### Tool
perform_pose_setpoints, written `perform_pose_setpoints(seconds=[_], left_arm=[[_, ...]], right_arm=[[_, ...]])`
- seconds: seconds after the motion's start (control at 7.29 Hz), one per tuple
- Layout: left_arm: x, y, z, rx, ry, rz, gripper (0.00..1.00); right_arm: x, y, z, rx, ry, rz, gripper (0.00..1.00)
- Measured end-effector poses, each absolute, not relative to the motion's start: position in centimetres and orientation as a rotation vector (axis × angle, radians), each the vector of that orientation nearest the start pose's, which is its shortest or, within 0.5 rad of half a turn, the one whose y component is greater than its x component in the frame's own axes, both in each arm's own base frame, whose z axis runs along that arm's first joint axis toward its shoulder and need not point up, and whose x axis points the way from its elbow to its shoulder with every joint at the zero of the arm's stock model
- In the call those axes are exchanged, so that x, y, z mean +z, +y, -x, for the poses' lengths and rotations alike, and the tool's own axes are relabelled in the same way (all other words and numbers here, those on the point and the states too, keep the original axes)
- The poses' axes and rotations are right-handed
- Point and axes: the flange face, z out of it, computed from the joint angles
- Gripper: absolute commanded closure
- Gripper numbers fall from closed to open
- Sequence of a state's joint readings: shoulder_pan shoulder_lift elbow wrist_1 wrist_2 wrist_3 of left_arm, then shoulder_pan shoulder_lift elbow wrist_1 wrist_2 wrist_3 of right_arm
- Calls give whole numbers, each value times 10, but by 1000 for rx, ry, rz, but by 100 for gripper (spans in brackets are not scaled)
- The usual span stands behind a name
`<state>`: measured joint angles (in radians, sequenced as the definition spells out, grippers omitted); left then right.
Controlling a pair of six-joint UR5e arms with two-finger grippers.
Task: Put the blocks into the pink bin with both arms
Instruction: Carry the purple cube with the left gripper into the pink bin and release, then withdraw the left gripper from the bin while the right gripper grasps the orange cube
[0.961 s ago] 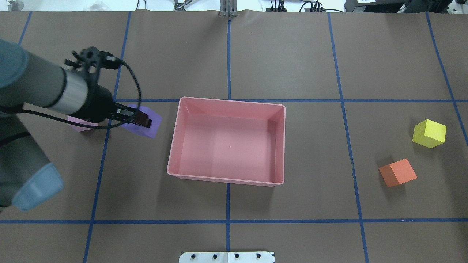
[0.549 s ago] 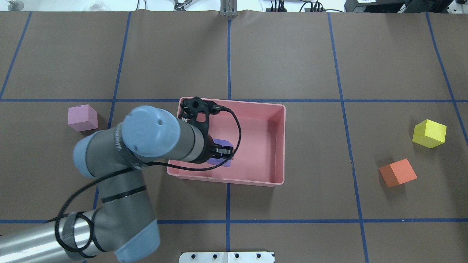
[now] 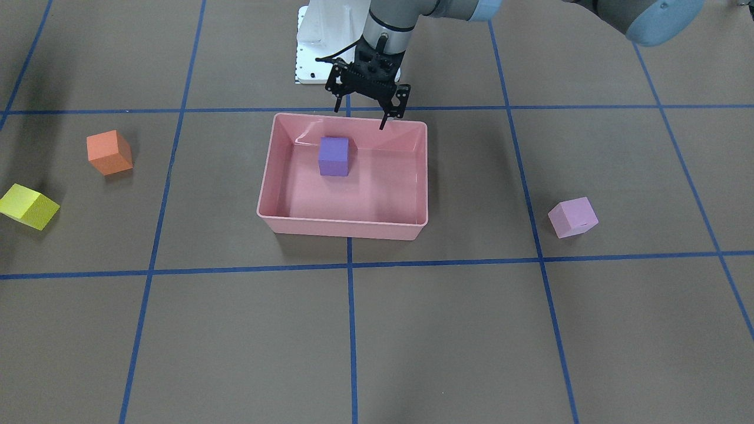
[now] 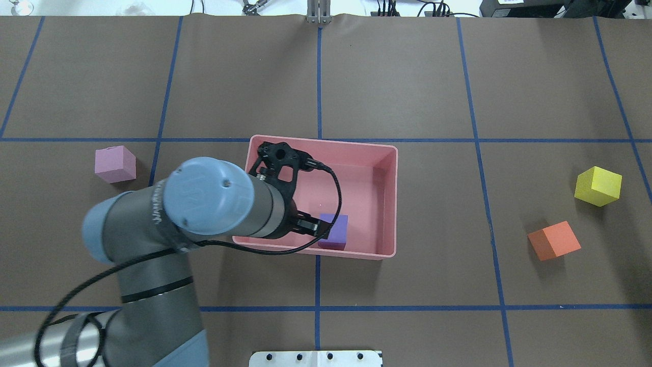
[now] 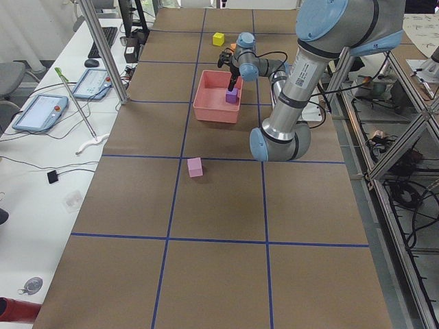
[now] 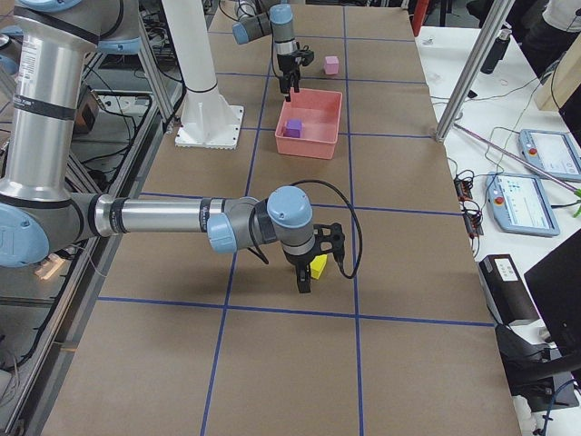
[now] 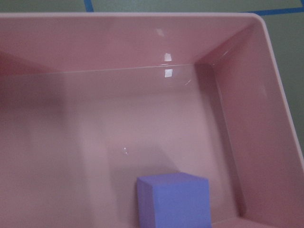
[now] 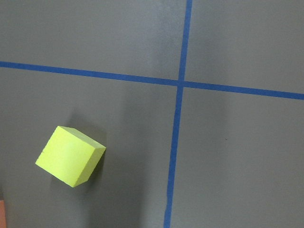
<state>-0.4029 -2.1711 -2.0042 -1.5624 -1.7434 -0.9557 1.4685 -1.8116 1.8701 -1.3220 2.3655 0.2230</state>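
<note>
My left gripper (image 3: 360,116) hangs open over the pink bin (image 3: 341,227), jaws spread clear of the purple block (image 3: 336,156) so it sits free inside.

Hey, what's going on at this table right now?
Two robot arms are putting foam blocks into a pink bin. The purple block sits inside the bin, and the left claw hangs open above it, holding nothing. The light pink block, orange block and yellow block lie on the table outside the bin. The right claw is over by the yellow block; it is open.
</note>
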Motion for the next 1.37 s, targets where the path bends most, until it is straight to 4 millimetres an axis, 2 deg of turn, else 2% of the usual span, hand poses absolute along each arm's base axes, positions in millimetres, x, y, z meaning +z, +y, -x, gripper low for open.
perform_pose_setpoints(seconds=[0.14,0.27,0.41,0.55,0.82,1.1,1.37], left_arm=[[163,-330,-440,357,923,-386,0],[187,-333,-407,409,880,-399,0],[205,-337,-387,435,852,-405,0],[216,-338,-377,443,839,-407,0],[224,-339,-371,445,835,-409,0],[225,-339,-370,440,835,-407,0],[226,-339,-370,436,835,-405,0]], right_arm=[[575,-411,0,-17,-834,-149,0],[565,-408,22,-28,-847,-147,0],[560,-401,49,-22,-859,-149,0],[556,-391,82,0,-864,-153,0],[544,-374,139,31,-869,-151,0],[531,-356,187,9,-854,-152,0],[531,-339,226,-23,-811,-163,0]])
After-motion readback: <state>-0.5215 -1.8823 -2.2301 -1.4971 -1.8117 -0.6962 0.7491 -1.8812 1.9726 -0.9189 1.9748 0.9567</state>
